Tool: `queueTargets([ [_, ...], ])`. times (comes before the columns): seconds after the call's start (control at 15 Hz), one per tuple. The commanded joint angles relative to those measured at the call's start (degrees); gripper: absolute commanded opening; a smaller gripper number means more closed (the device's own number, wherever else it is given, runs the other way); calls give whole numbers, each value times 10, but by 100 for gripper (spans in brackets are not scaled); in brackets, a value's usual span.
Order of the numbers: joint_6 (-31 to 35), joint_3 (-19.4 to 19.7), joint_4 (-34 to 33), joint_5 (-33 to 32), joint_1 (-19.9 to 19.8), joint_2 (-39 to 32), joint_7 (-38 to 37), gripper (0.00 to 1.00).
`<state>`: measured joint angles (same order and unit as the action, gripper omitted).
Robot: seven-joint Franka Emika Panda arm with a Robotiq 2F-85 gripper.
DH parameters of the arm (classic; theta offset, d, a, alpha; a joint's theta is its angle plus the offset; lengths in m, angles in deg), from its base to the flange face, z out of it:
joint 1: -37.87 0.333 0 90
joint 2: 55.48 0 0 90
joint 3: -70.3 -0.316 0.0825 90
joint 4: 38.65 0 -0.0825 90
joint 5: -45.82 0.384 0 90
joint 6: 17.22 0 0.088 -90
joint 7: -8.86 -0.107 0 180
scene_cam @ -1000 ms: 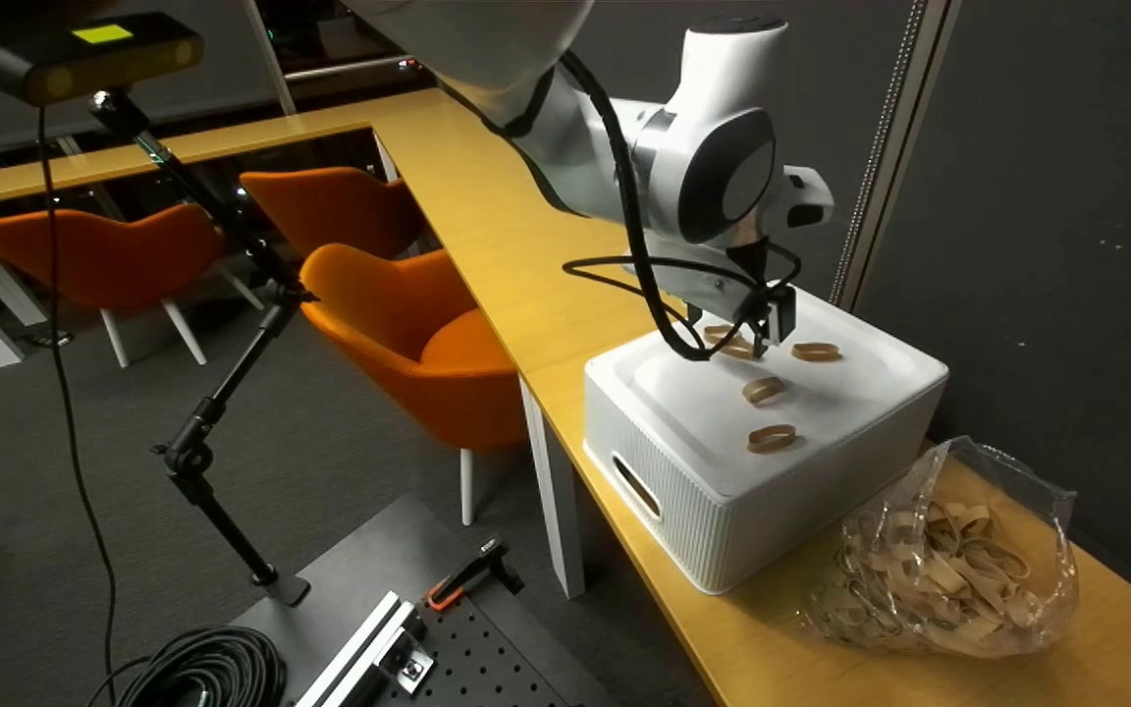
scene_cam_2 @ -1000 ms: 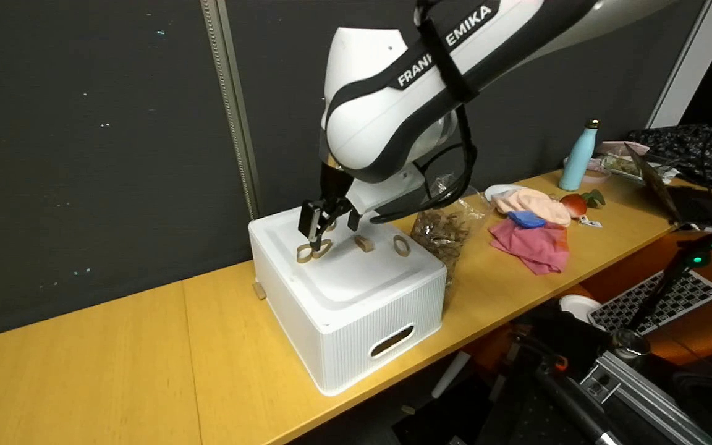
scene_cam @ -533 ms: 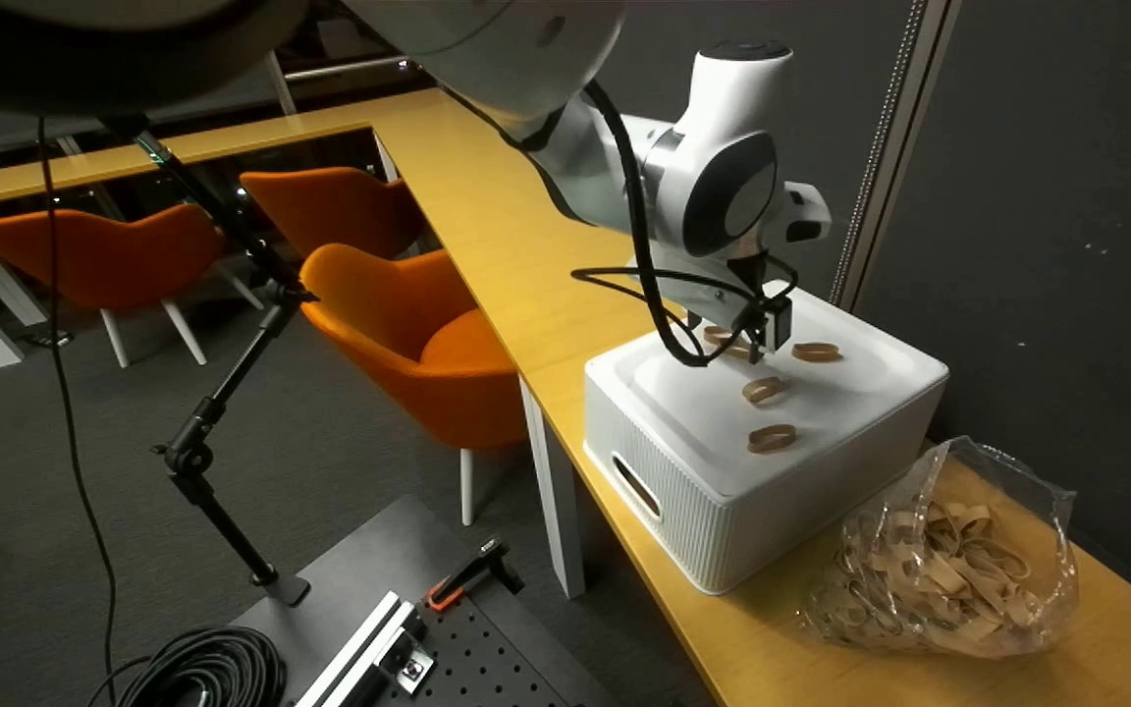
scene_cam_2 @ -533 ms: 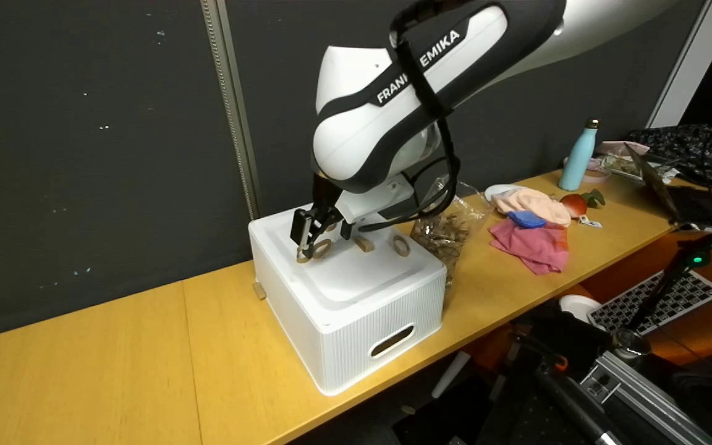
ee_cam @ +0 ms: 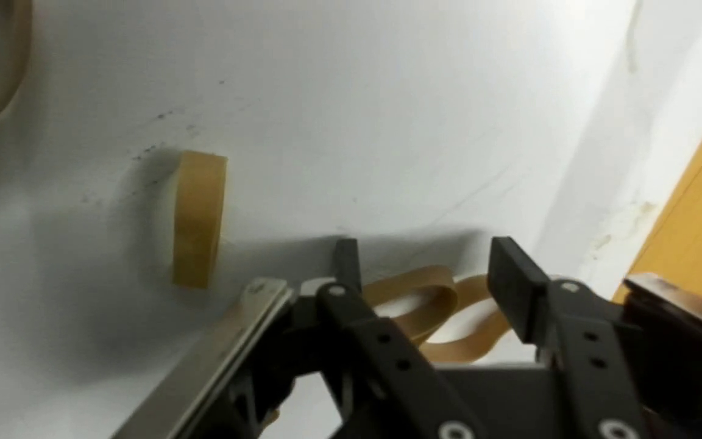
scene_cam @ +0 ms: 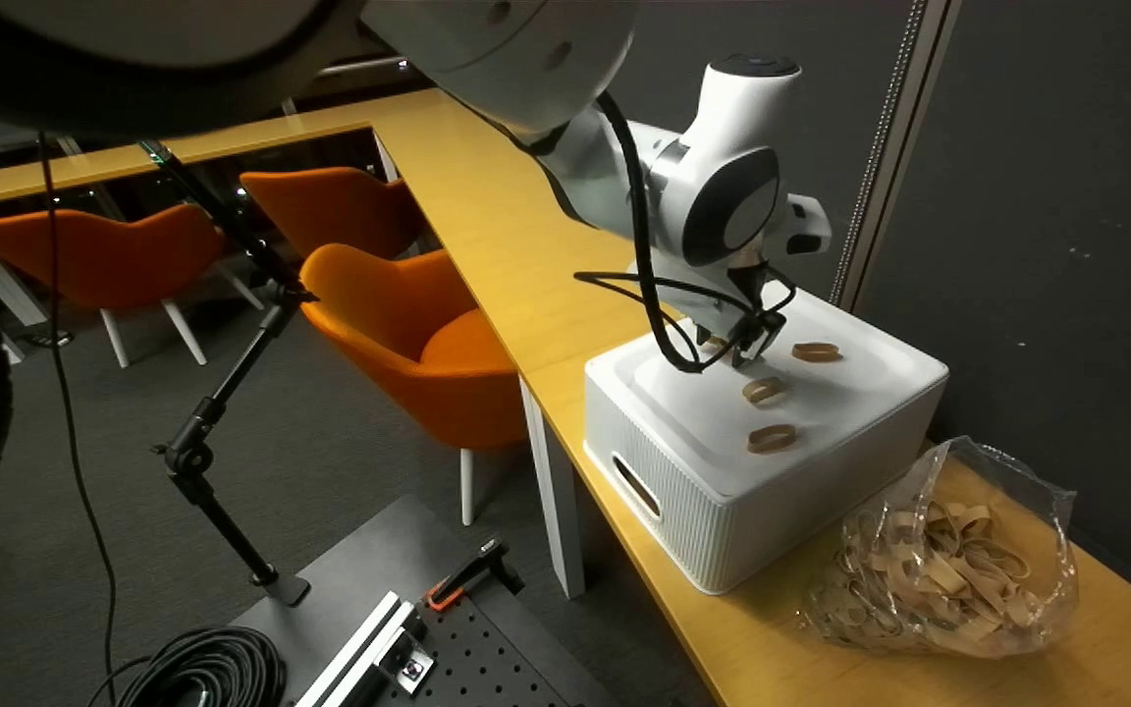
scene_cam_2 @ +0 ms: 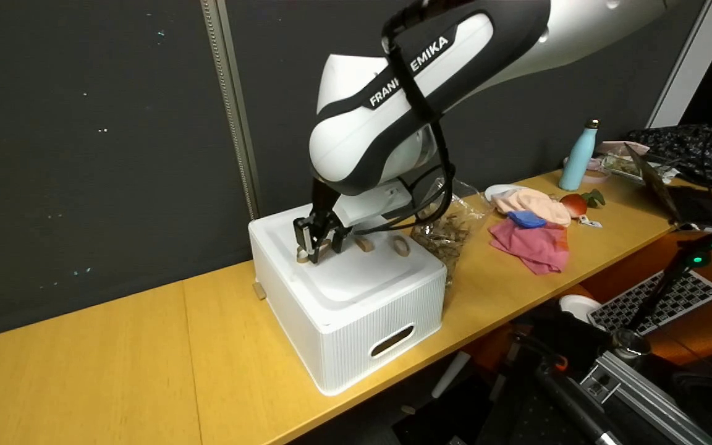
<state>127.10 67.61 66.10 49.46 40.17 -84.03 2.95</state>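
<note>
Gripper (ee_cam: pixel 428 277) is low over the top of the white box (scene_cam: pixel 831 481), fingers partway apart; left band (ee_cam: pixel 445 292) and right band (ee_cam: pixel 467 349), both tan loops, lie in the gap between the fingers in the wrist view, so the pair is between the tips rather than off to a side; left band's long axis runs roughly finger to finger, slightly tilted; right band's slants across that line; no clamped grip visible, both loops look unsqueezed; pad contact I can't tell; single arm, so nothing else is nearer.

Other loops sit outside the fingers on the same top; middle band (scene_cam: pixel 764 391) shows its flat face in the wrist view; front band (scene_cam: pixel 772 438) is beyond it; wall-side band (scene_cam: pixel 816 352) lies toward the dark wall (scene_cam: pixel 1056 196).

Hard to see: left band's outer end runs behind a fingertip, right band's partly behind the opposite one; where they meet they probably touch, maybe overlap, lower part blocked by the gripper body; in both exterior views the gripper covers most of the pair; front band is cut by the wrist view's corner; clear bag (scene_cam: pixel 1017 481) on the table (scene_cam: pixel 772 638) holds a jumble of bands, no counting those.
</note>
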Motion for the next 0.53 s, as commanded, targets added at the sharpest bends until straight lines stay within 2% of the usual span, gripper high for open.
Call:
queueTargets([
  [0.0,5,-8,-9,22,-9,-10,19,27],
  [0.27,7,-7,7,30,-13,10,19,1],
  [0.47,4,-9,34,40,-14,48,16,0],
])
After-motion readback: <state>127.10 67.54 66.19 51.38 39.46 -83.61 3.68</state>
